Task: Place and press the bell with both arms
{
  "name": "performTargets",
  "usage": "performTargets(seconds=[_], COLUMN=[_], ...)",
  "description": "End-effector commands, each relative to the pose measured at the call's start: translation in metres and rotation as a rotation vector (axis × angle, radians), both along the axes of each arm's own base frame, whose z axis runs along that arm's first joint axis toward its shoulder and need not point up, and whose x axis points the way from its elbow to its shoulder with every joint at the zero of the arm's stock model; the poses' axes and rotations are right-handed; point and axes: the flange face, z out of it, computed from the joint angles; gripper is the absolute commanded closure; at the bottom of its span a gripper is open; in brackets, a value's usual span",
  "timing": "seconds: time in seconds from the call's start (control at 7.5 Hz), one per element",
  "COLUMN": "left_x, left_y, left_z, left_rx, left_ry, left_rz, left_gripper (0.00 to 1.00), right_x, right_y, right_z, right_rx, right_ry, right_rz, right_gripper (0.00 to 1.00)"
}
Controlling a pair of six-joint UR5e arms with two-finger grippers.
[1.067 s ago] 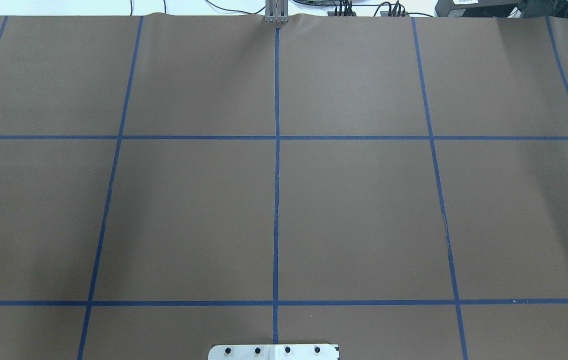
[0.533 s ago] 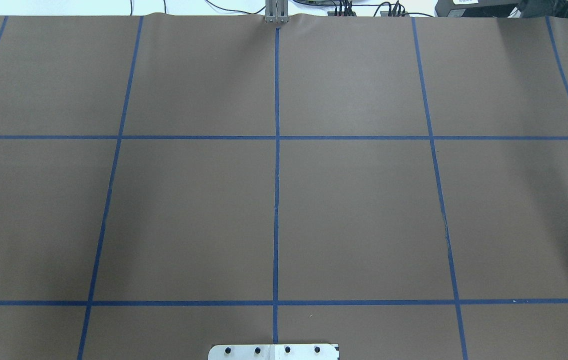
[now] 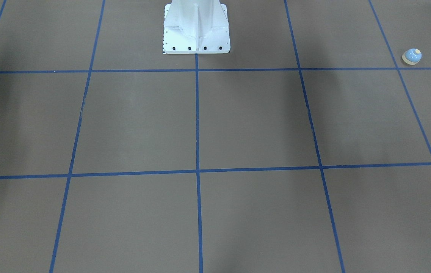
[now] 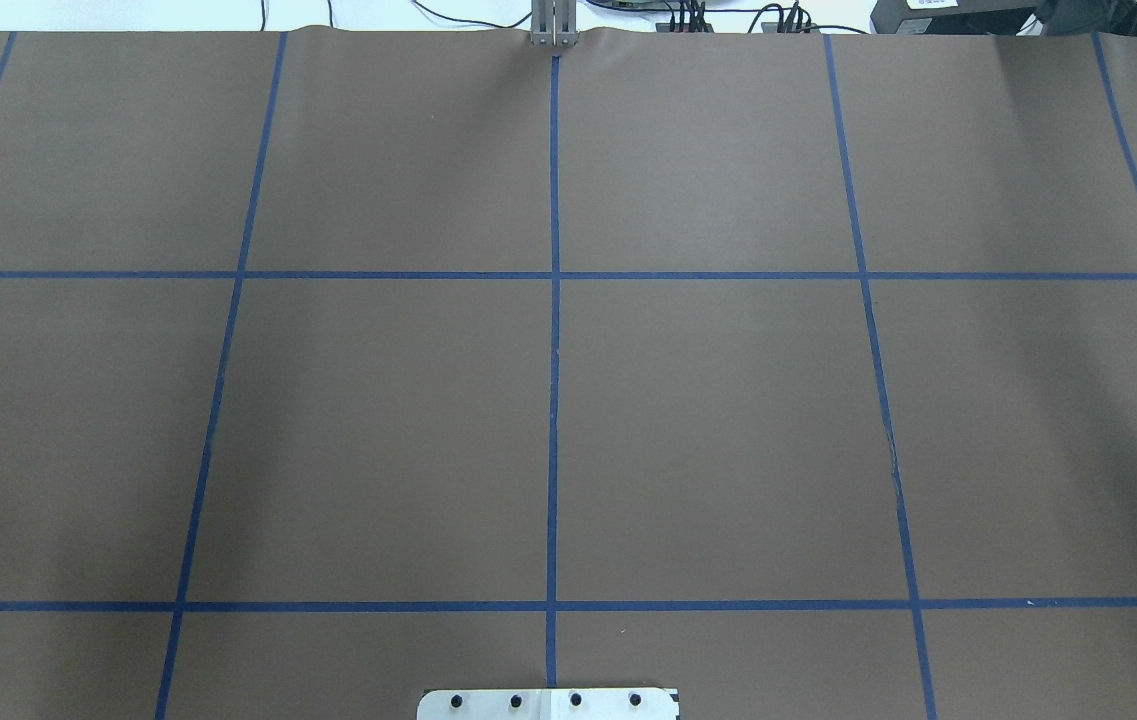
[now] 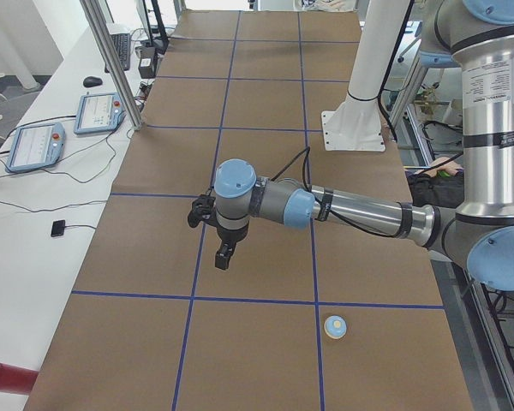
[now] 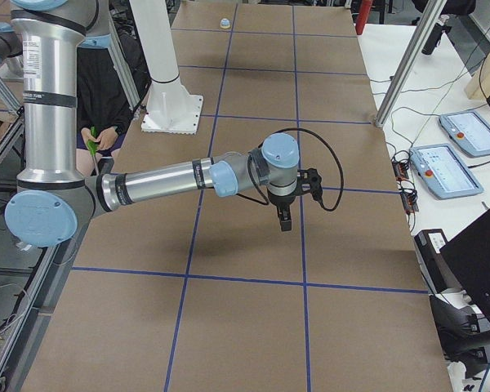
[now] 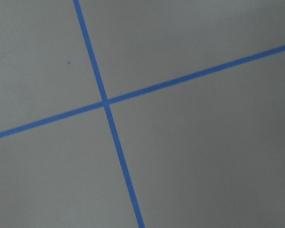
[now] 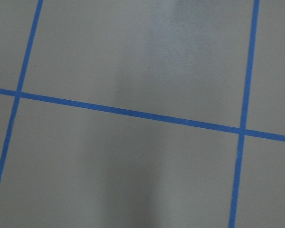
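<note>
Left gripper (image 5: pixel 224 255): hangs fingers-down above the bench (image 5: pixel 265 360), in from its left end; spread or closed, I cannot tell.
Right gripper (image 6: pixel 285 221): hangs fingers-down in from the right end; its state cannot be told either.
Bell (image 3: pixel 412 57): on the bench near the left end, nearer the robot-side edge, apart from the left gripper.
Bell's axis: upright, cream button on top.

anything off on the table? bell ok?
Nothing major. The bell sits upright on the table near its left end. Only blemish: a small kink in the blue tape line on the robot's right side.
</note>
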Motion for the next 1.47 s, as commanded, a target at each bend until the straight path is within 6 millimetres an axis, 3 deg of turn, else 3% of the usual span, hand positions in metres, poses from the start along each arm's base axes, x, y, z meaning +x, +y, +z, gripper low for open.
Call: performTargets(seconds=[0.0, 0.27, 0.53, 0.8, 1.07, 1.33], left_x=[0.008, 0.019, 0.023, 0.025, 0.034, 0.052], left_y=[0.075, 0.132, 0.165, 0.182, 0.186, 0.174], left_z=[0.048, 0.088, 0.135, 0.170, 0.178, 0.175], left_rx=[-0.018, -0.115, -0.218, -0.288, -0.314, -0.318], left_ry=[-0.007, -0.067, -0.108, -0.127, -0.103, -0.054], left_rz=[0.037, 0.119, 0.181, 0.219, 0.252, 0.288], left_gripper=[0.00, 0.00, 0.00, 0.00, 0.00, 0.00], right_x=[-0.049, -0.057, -0.057, -0.059, -0.060, -0.062], right_y=[-0.001, 0.002, 0.002, 0.002, 0.002, 0.002], right_z=[-0.035, -0.034, -0.034, -0.034, -0.033, -0.033], right_rx=[-0.017, -0.016, -0.012, -0.012, -0.013, -0.013], right_ry=[0.017, 0.024, 0.024, 0.024, 0.026, 0.027], right_rz=[0.026, 0.009, 0.005, 0.001, 0.000, -0.002], right_gripper=[0.00, 0.00, 0.00, 0.00, 0.00, 0.00])
